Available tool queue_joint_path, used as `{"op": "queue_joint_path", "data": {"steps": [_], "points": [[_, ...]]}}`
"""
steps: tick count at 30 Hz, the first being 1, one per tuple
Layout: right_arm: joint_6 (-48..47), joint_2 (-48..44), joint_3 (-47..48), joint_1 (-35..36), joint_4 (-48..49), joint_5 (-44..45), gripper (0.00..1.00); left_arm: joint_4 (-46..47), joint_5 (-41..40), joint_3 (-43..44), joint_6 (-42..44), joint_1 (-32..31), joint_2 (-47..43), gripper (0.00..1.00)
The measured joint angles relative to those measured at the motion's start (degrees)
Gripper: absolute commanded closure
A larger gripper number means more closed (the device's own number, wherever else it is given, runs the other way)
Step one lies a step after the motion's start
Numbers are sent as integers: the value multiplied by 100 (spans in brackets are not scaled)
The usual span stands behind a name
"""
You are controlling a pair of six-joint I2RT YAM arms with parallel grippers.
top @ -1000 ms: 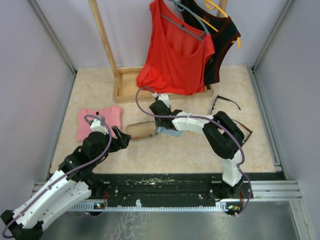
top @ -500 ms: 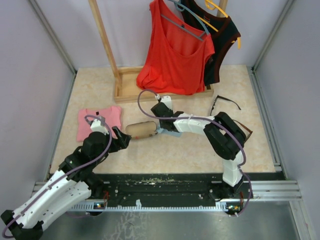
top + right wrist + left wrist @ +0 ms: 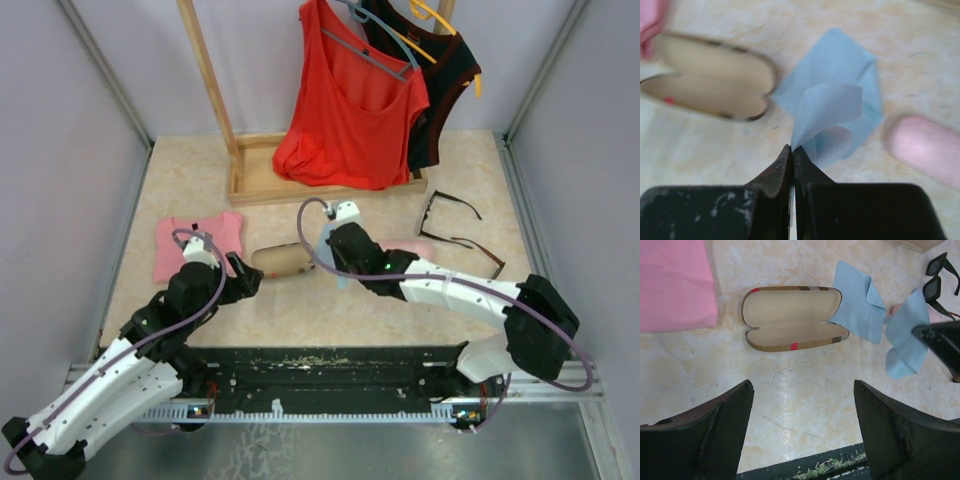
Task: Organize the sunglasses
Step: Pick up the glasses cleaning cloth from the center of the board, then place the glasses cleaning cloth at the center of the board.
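Two pairs of sunglasses lie on the right part of the table (image 3: 180, 180), well apart from both grippers, and neither pair is held. The black pair (image 3: 447, 206) is further back and its arms seem unfolded. The reddish-brown pair (image 3: 478, 250) lies just in front of it, near the pink case (image 3: 412, 246).

The right gripper (image 3: 792, 150) has its fingers pressed together on a corner of a blue cloth (image 3: 827, 107), which hangs from the tips above the table. A second blue cloth (image 3: 857, 302) lies flat and touches the right end of the open plaid case (image 3: 792, 317). The left gripper (image 3: 802, 387) hovers in front of this case with its fingers spread wide, and it holds nothing.

I judge that both pairs are very light and that the front of each frame is stiff. The thin arms probably bend easily and the hinges are the weak place. The lenses look smooth, so they are likely slippery and easy to scratch. For the black pair, the thick front rim or the bridge between the lenses seems the safest place to pinch. The reddish-brown frame is slimmer, so I would take it gently at the bridge or at the corner beside a hinge, not on an arm.
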Motion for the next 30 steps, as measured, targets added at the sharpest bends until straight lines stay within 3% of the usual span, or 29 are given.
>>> {"op": "queue_joint_path", "data": {"steps": [8, 12, 15, 17, 26, 30], "points": [[-120, -710, -960, 743, 531, -1919, 100, 111, 2, -2, 2, 0, 116, 14], [138, -822, -1521, 726, 774, -2173, 84, 190, 31, -52, 0, 0, 157, 14], [337, -767, -1659, 708, 728, -2002, 65, 212, 66, -87, 2, 0, 219, 14], [442, -680, -1681, 686, 595, -1700, 60, 216, 79, -107, 2, 0, 247, 14], [911, -743, -1657, 643, -634, 304, 58, 236, 81, -164, 4, 0, 302, 13], [984, -1019, -1657, 553, -728, 555, 57, 321, 87, -192, 2, 0, 542, 13]]}}
